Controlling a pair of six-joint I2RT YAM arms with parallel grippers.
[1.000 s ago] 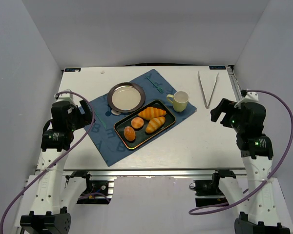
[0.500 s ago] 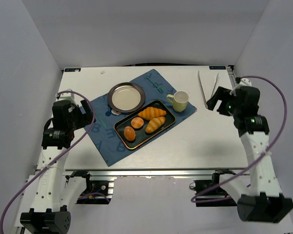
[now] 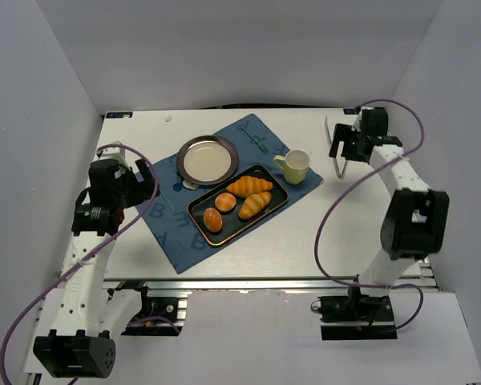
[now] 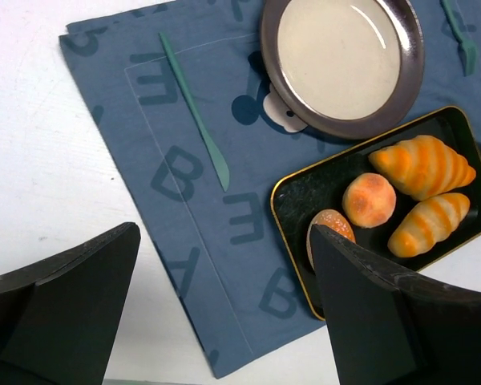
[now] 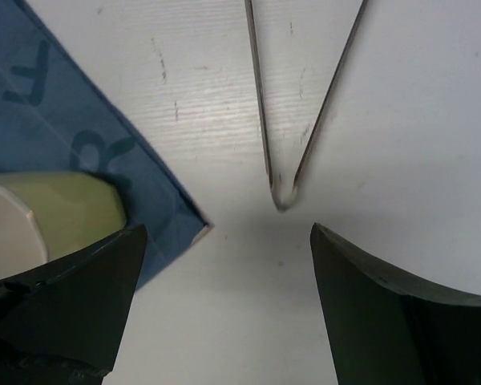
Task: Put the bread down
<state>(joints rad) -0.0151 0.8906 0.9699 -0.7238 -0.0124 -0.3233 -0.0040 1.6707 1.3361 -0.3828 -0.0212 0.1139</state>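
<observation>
The bread (image 3: 212, 219) is a small oval golden roll lying at the near left end of the black tray (image 3: 277, 202). In the left wrist view the bread (image 4: 330, 224) is partly hidden behind my right finger. My left gripper (image 3: 148, 186) hovers open over the blue mat's left edge, to the left of the tray, with nothing between its fingers (image 4: 224, 234). My right gripper (image 3: 339, 152) is open and empty above the hinge end of the metal tongs (image 5: 282, 192), far from the bread.
A round bun (image 3: 225, 201) and two long striped breads (image 3: 249, 186) share the tray. A metal plate (image 3: 208, 159) and a green knife (image 4: 196, 108) lie on the blue mat (image 3: 172, 233). A pale yellow cup (image 3: 297, 166) stands right of the tray.
My right arm has reached forward and leftward from the table's right edge to above the tongs. The left arm has shifted only slightly. The breads have not moved.
</observation>
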